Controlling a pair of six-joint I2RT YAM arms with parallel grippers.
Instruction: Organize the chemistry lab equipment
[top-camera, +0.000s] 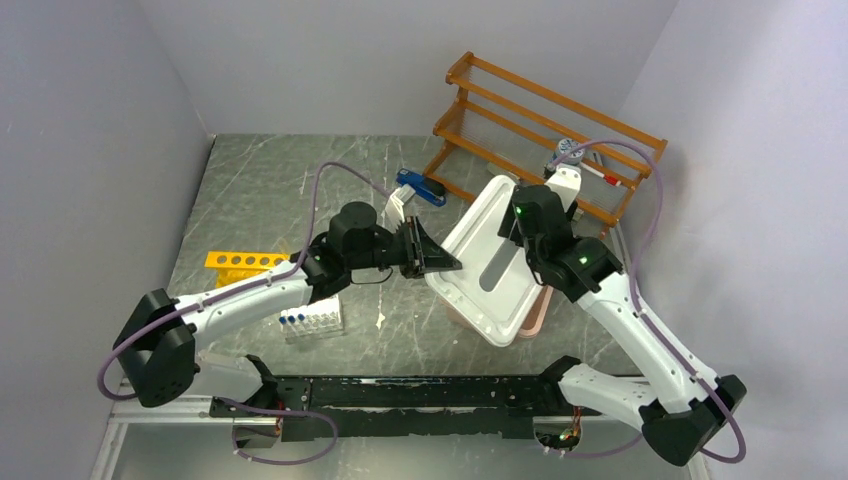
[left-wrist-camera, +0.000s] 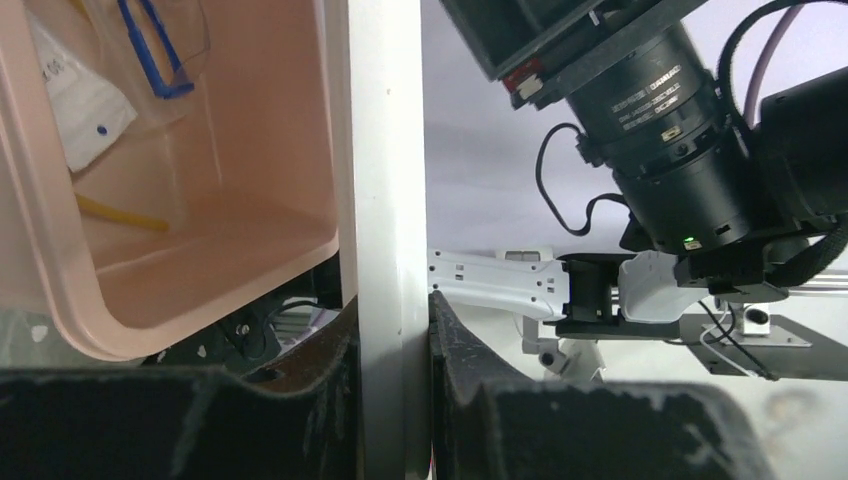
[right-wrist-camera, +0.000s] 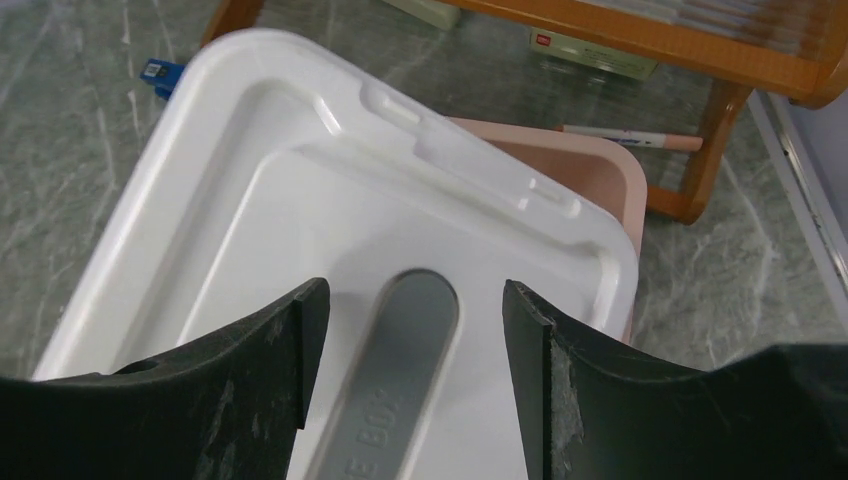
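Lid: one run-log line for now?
left gripper shut on lid edge | right gripper open above lid handle | lid askew over pink box | goggles, packet inside

I count one white lid (top-camera: 470, 250), one pink bin (left-wrist-camera: 250, 240), one wooden rack (top-camera: 545, 110), one yellow holder (top-camera: 245, 261) and one blue stapler (top-camera: 422, 187). In the bin I see one pair of goggles (left-wrist-camera: 148, 58) and one white packet (left-wrist-camera: 85, 115).

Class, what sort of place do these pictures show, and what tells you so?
Probably a robot test bench staged as a chemistry lab: grey walls enclose a marbled table, blue-capped tubes and a yellow tube rack stand on it, and the left gripper holds a pink bin's white lid.
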